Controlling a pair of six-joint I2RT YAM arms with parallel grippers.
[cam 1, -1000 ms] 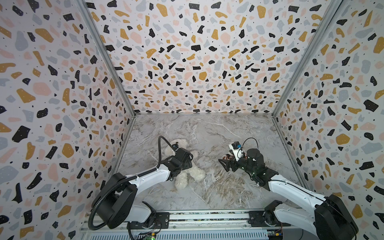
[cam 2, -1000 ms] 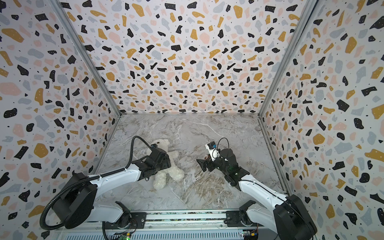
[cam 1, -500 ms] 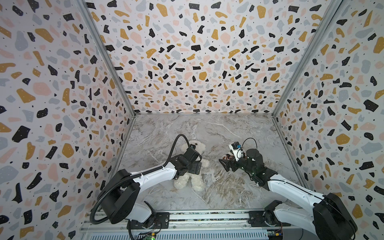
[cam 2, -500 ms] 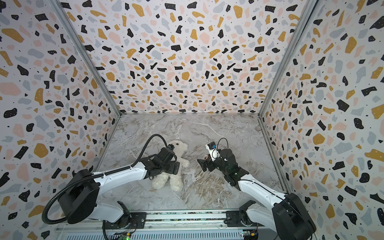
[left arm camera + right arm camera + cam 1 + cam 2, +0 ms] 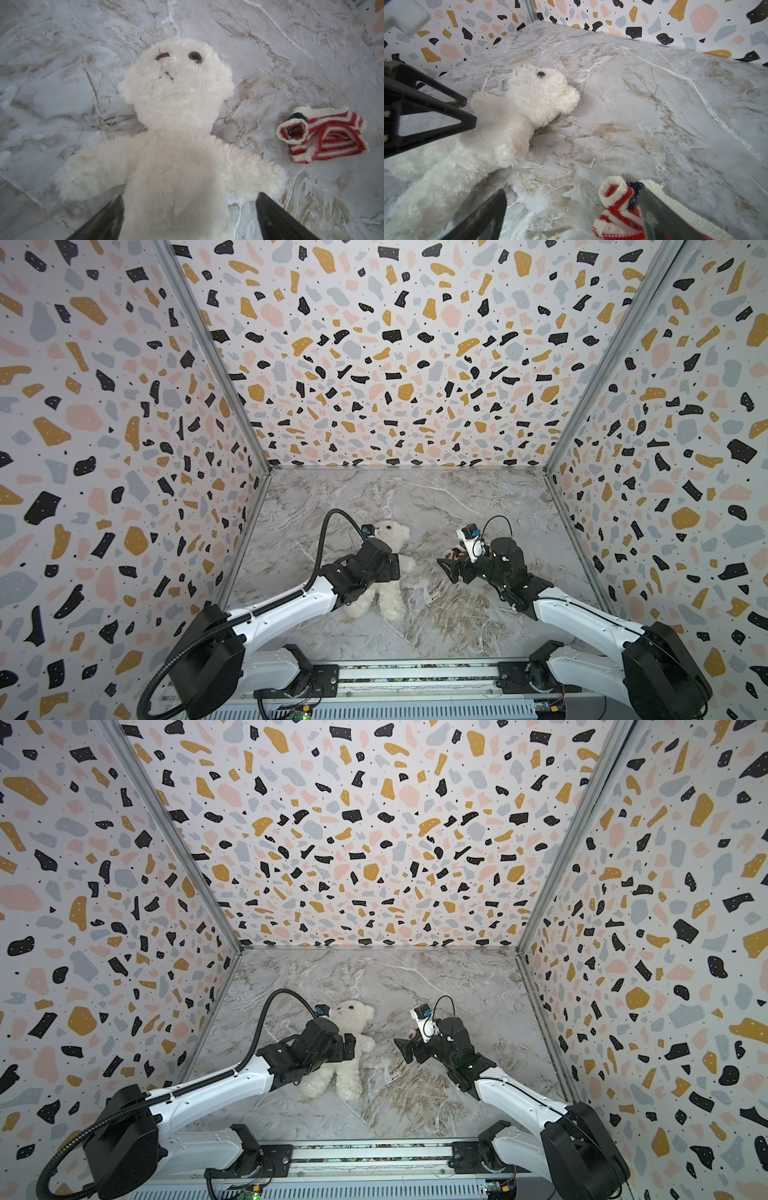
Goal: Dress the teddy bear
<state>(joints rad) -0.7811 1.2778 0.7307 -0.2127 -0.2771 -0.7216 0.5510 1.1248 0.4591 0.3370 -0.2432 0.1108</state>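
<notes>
Moved: teddy bear (image 5: 176, 145) slid toward bench (image 5: 415, 497) centre; left tool (image 5: 190, 197) now wide, astride its belly, no grip. Bear lies face-up, head away from arm bases. Striped sweater (image 5: 332, 135) lies apart, on the right arm's side, at the wide-open right tool (image 5: 572, 190); that arm is nearer.

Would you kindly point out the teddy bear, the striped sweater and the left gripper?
teddy bear (image 5: 176, 155), left wrist view, chest.
striped sweater (image 5: 336, 141), left wrist view, body.
left gripper (image 5: 190, 197), left wrist view, between fingertips.
</notes>
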